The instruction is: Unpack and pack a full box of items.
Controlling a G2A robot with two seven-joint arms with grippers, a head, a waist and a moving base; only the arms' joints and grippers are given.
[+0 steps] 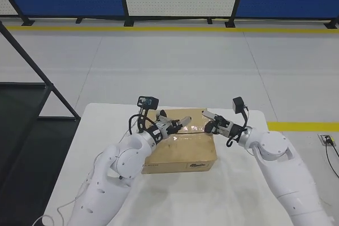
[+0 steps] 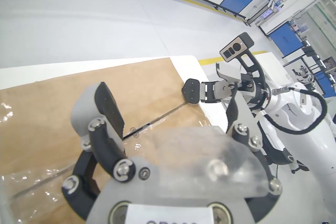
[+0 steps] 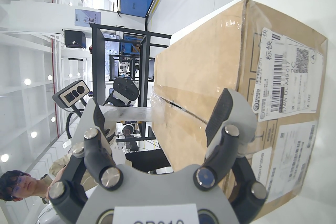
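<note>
Judging by the flaps, how far has the unpacking got?

— Hardly begun, I'd say. The cardboard box (image 1: 181,150) sits on the white table (image 1: 237,192), towards its far edge, and both top flaps lie flat and meet along the seam (image 2: 157,118). Nothing from inside it is out on the table.

— And the tape?

— The clear tape (image 3: 136,114) is partly lifted. It lies wrinkled and shiny along the seam, and a loose strip runs from the seam's end to one finger (image 3: 98,114) of the left gripper (stuck there, by the look of it, not pinched).

— So the jaws aren't clamped on anything?

— No. Both sets are spread wide. The left gripper (image 2: 168,104) hovers over the box top near one end of the seam. The right one is at the opposite end, just beside the side that carries the shipping label (image 3: 286,78).

— What's left, then?

— Nearly everything, in my judgement: free the rest of the tape, fold back the flaps, take the items out, then put them back in and close the box. What is inside I can't tell.
</note>
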